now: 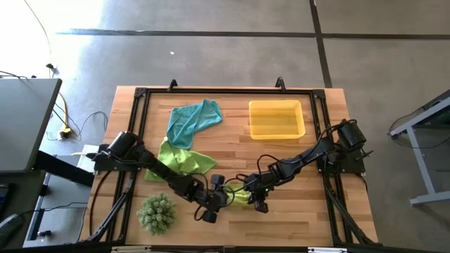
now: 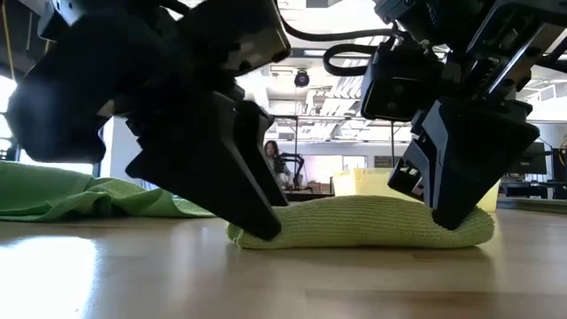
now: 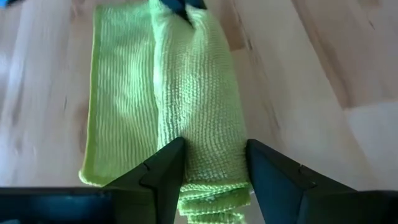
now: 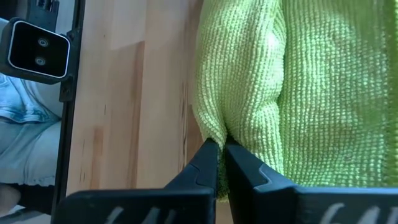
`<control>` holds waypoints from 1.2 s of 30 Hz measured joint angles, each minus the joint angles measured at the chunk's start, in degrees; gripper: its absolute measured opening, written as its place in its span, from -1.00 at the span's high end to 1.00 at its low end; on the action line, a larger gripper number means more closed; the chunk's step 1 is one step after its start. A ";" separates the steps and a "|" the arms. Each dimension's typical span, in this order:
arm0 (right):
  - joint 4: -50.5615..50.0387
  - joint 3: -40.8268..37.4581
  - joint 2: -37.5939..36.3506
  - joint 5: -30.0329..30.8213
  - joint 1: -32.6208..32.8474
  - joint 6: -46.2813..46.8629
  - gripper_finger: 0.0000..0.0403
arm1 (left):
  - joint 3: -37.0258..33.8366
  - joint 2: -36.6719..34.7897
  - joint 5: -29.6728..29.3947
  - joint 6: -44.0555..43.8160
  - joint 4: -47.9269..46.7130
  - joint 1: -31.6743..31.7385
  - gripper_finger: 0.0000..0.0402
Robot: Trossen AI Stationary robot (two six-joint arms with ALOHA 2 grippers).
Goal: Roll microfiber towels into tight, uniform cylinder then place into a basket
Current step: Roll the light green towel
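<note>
Yellow basket [image 1: 277,119] at the table's far right part, holding no towel. Partly rolled lime-green towel [image 2: 363,223] lying on the wood at the near edge between both arms, a ribbed roll with a flat unrolled flap beside it; second lime-green towel [image 1: 179,160] crumpled by the left arm, teal towel [image 1: 193,121] rumpled left of the basket. Left gripper [image 3: 214,163] spread apart, straddling one end of the roll; right gripper [image 4: 221,158] pinched together on a fold at the other end.
</note>
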 joint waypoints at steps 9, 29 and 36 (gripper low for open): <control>-0.56 -0.02 -2.74 0.99 -0.06 -2.05 0.67 | 0.14 0.15 2.97 -16.09 -3.69 0.17 0.58; -2.18 0.00 -7.89 29.40 14.00 -32.08 0.37 | -0.16 0.21 22.77 -35.52 -2.50 6.83 0.92; -0.70 0.00 -2.81 33.42 14.53 -32.09 0.37 | -0.24 0.33 24.43 -35.65 -1.68 8.20 0.92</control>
